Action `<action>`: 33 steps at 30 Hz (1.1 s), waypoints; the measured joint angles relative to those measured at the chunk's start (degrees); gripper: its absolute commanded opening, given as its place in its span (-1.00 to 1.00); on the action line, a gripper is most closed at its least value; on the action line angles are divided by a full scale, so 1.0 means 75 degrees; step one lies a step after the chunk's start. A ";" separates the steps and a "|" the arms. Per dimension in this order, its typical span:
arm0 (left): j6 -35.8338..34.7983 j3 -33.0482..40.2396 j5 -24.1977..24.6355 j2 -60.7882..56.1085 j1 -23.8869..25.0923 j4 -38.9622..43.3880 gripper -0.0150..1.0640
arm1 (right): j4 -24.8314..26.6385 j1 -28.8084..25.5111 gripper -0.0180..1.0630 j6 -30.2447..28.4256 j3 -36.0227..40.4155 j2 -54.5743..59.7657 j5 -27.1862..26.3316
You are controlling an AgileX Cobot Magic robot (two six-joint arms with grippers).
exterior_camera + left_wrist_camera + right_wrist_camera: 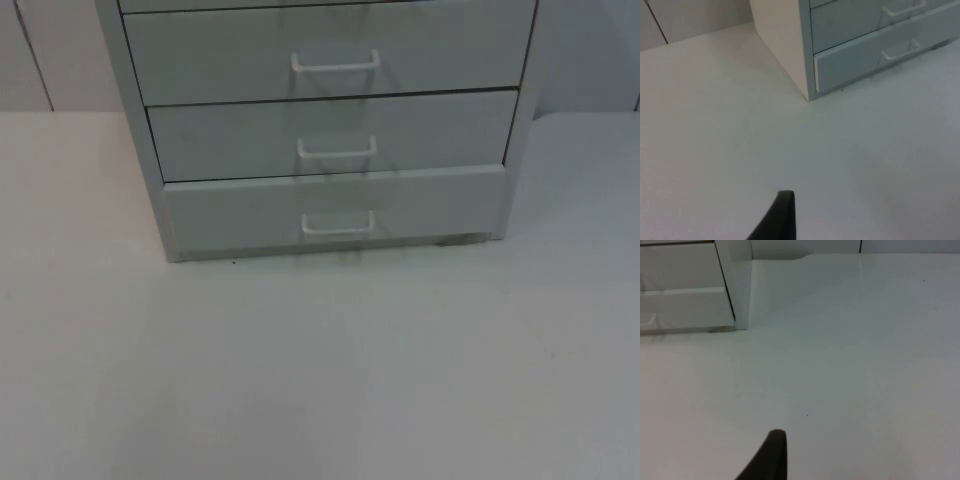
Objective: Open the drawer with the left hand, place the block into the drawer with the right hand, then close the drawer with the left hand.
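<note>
A pale grey drawer cabinet [140,120] stands at the back of the white table. Three drawer fronts with white loop handles show in the top view: the upper [335,62], the middle [337,147] and the bottom handle [338,223]. The bottom drawer [420,205] has a front slightly forward of the two above it; the others sit flush. My left gripper [782,217] hangs over bare table to the front left of the cabinet [785,45], well apart from it. My right gripper [772,457] hangs over bare table to the cabinet's [737,285] front right.
The white table top [320,380] spreads wide in front of the cabinet and on both sides of it. A grey partition wall [50,50] closes the back. A small dark speck [234,263] lies by the cabinet's front left foot.
</note>
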 measured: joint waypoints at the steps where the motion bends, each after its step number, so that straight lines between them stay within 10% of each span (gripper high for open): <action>1: 0.0000 0.0000 0.0000 0.0000 0.0000 0.0000 0.97 | 0.0000 0.0000 0.98 0.0000 0.0000 0.0000 0.0000; 33: 0.0000 0.0000 0.0000 0.0000 0.2871 0.0032 0.97 | 0.0000 0.0000 0.98 0.0040 0.0000 0.0000 0.0000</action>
